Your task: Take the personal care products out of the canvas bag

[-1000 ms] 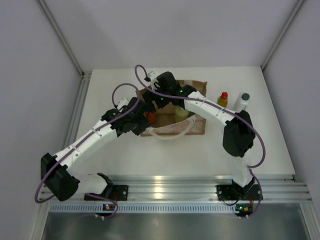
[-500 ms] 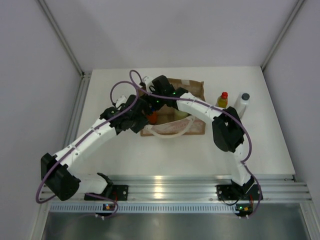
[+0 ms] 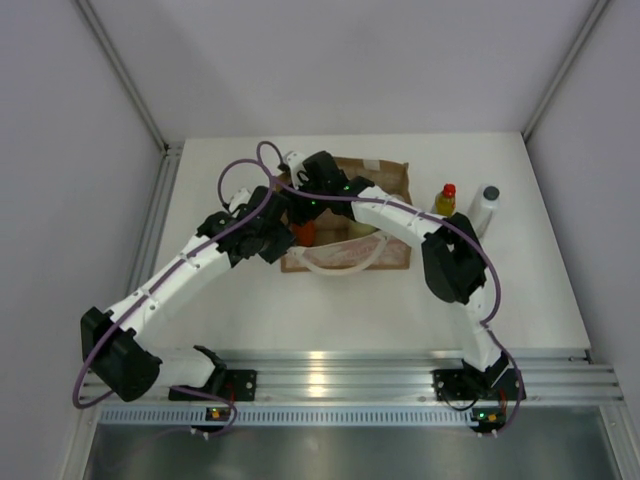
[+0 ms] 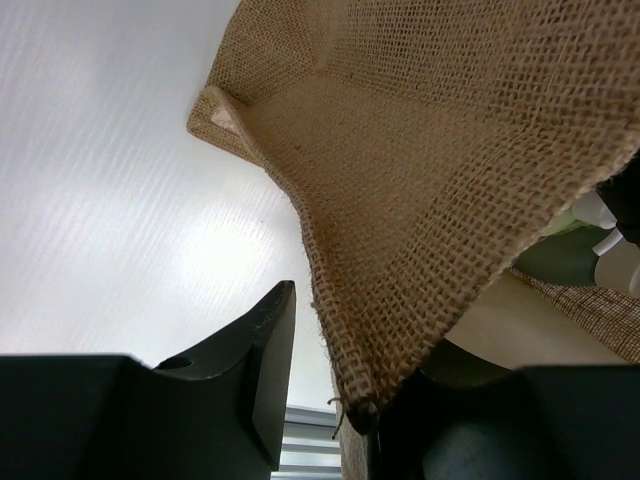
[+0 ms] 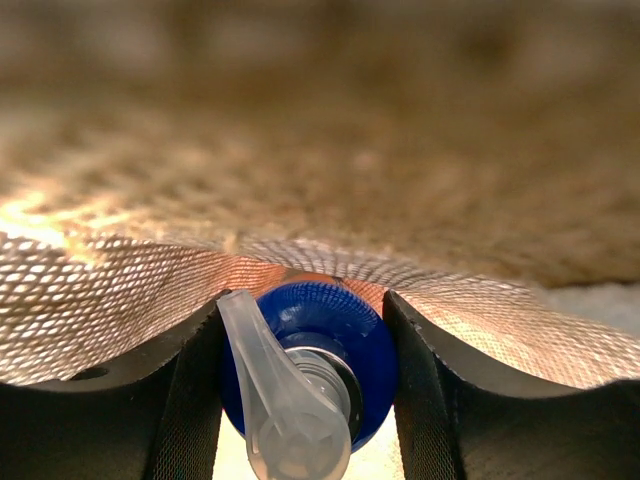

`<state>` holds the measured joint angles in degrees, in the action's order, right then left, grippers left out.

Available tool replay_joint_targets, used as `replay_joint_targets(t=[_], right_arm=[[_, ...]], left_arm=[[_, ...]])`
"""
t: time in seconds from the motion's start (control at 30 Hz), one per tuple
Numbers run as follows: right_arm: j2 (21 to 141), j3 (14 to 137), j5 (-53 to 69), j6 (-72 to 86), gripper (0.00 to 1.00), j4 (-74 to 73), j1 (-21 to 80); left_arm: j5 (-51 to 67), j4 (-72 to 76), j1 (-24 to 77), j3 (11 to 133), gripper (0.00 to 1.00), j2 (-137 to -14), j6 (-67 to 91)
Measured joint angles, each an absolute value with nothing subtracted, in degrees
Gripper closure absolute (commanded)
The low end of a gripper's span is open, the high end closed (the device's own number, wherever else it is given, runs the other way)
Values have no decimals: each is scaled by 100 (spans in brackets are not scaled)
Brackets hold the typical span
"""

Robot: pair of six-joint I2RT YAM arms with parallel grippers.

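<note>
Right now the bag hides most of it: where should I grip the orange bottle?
Take the orange bottle by its round blue top, which faces the mouth of the canvas bag. Enter there, fingers either side of the cap, as the right gripper has them.

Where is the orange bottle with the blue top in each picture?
Top external: the orange bottle sits at the left end of the canvas bag, where both arms meet.
Left wrist: not in it.
Right wrist: low in the middle, its blue top between the fingers of the right claw.
Shared landmark: the canvas bag's tan weave, upper right in the left wrist view, filling the background in the right wrist view.
</note>
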<state>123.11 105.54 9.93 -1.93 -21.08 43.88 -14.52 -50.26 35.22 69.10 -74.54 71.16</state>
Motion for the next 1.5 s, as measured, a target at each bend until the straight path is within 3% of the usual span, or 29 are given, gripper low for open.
replay_joint_targets(t=[1.5], right_arm=[[9502,11380,-180,209,100,-4097,4375]], left_arm=[[-1374,-5033,3492,6912,60,-7437,7188]])
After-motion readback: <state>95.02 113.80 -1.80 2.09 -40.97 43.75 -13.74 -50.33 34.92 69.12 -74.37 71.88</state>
